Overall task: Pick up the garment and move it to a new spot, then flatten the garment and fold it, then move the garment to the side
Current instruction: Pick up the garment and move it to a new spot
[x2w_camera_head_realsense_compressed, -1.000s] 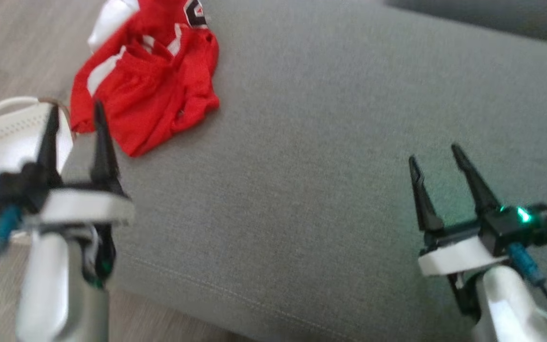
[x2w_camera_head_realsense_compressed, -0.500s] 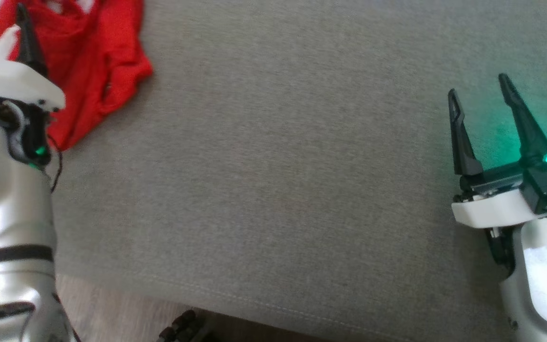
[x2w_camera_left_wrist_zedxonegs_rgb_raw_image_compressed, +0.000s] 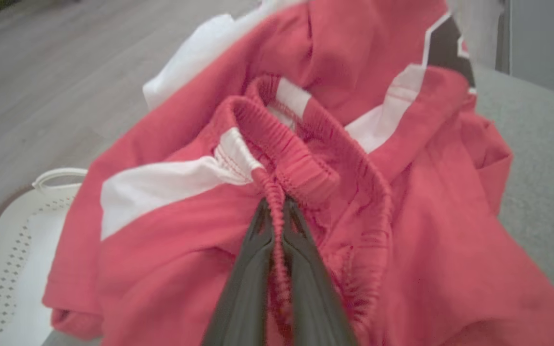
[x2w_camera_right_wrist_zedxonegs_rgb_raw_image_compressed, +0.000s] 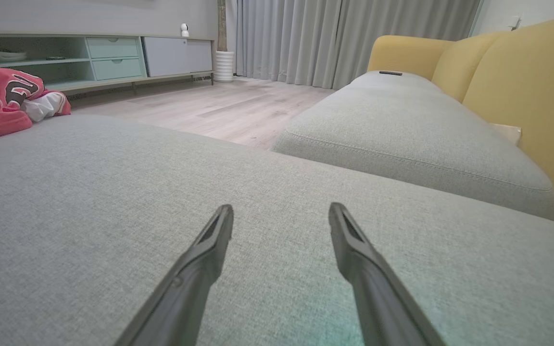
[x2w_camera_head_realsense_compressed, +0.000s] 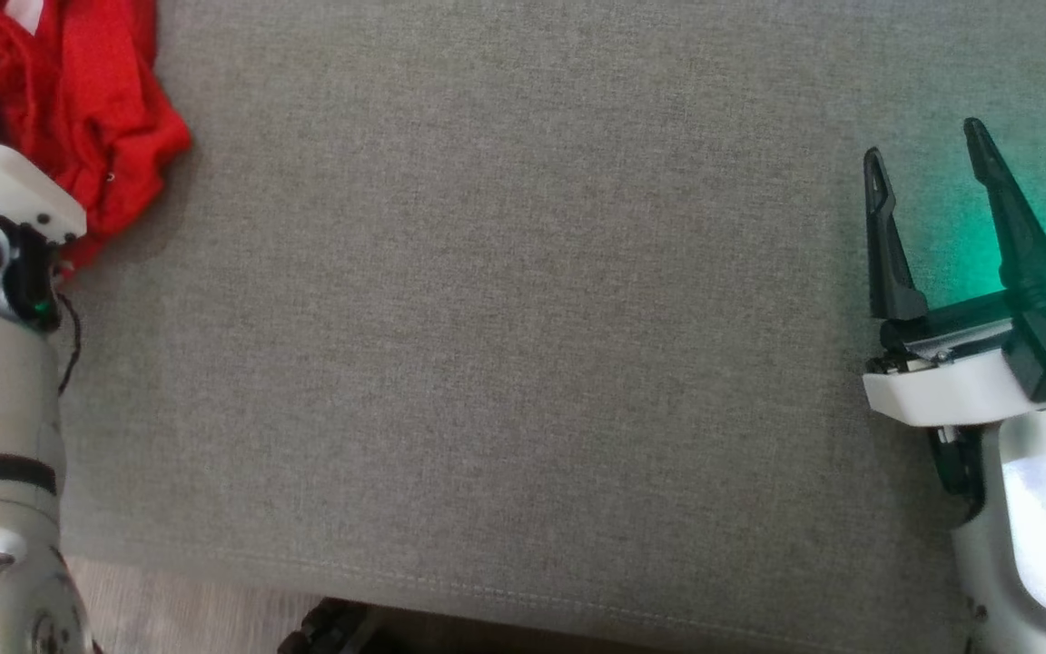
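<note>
Left tool (x2w_camera_left_wrist_zedxonegs_rgb_raw_image_compressed: 277, 204) — fingers pinched together on elastic waistband (x2w_camera_left_wrist_zedxonegs_rgb_raw_image_compressed: 301, 158) of red-and-white shorts (x2w_camera_left_wrist_zedxonegs_rgb_raw_image_compressed: 416, 250). Shorts crumpled at far-left corner of grey sofa cushion (x2w_camera_head_realsense_compressed: 523, 345); white perforated basket (x2w_camera_left_wrist_zedxonegs_rgb_raw_image_compressed: 12, 250) just beside. Right tool (x2w_camera_head_realsense_compressed: 927, 154) — fingers spread wide, empty, above cushion, well apart from shorts.

garment (x2w_camera_left_wrist_zedxonegs_rgb_raw_image_compressed: 402, 269): red, white stripes, black print | cushion (x2w_camera_head_realsense_compressed: 523, 318): grey | backrest (x2w_camera_right_wrist_zedxonegs_rgb_raw_image_compressed: 522, 72): yellow | basket (x2w_camera_left_wrist_zedxonegs_rgb_raw_image_compressed: 3, 269): white, dotted
</note>
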Motion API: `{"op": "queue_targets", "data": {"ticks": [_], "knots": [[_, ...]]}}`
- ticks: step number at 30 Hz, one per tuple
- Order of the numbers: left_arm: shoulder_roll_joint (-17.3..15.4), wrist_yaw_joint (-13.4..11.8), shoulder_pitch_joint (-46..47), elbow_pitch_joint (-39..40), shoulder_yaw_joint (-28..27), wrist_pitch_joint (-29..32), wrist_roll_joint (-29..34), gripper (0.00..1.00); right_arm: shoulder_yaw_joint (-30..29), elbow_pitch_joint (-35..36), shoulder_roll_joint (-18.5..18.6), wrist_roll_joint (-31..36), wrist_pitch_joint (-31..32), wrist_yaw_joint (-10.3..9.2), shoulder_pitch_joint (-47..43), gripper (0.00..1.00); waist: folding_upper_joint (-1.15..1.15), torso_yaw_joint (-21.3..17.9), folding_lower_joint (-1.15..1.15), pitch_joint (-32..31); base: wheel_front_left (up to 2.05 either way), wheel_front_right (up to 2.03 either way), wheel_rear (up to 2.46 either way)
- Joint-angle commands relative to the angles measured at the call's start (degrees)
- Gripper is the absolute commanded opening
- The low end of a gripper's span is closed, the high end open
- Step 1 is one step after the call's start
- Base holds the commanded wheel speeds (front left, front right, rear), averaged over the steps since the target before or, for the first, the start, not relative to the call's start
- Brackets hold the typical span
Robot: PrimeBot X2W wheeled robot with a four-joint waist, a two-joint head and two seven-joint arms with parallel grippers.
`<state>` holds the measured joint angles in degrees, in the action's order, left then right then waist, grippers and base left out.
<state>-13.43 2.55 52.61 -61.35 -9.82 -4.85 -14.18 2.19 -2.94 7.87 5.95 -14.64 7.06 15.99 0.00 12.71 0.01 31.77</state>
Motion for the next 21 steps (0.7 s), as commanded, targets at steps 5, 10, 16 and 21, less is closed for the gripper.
{"op": "queue_targets", "data": {"ticks": [5, 10, 16, 21], "knots": [[-4.76, 0.43, 1.83, 2.5, 0.61, -6.82, 1.4, 0.0, 1.6, 1.12, -1.09, -0.25, -0.36, 0.43, -0.22, 1.0, 0.0, -0.07, -0.01, -3.6, 0.0, 0.0, 0.0], [-5.74, 1.44, 2.09, 10.83, 1.97, -9.64, 2.61, 0.0, 1.56, 0.71, -2.78, -1.33, -0.36, 0.43, -0.9, 1.0, 0.0, -1.62, -0.01, -8.84, 0.0, 0.0, 0.0], [-4.44, 3.18, 0.43, 25.32, 4.74, -9.8, 2.86, 0.0, 1.1, -0.35, -4.52, -3.34, -0.36, 0.43, -3.01, 1.0, 0.0, -4.59, -0.01, -15.51, 0.0, 0.0, 0.0], [-2.39, 4.33, -0.32, 35.54, 8.89, -5.14, 1.06, 0.0, 1.28, -0.77, -4.94, -5.03, -0.36, 0.43, -4.74, 1.0, 0.0, -8.23, -0.01, -20.14, 0.0, 0.0, 0.0]]}}
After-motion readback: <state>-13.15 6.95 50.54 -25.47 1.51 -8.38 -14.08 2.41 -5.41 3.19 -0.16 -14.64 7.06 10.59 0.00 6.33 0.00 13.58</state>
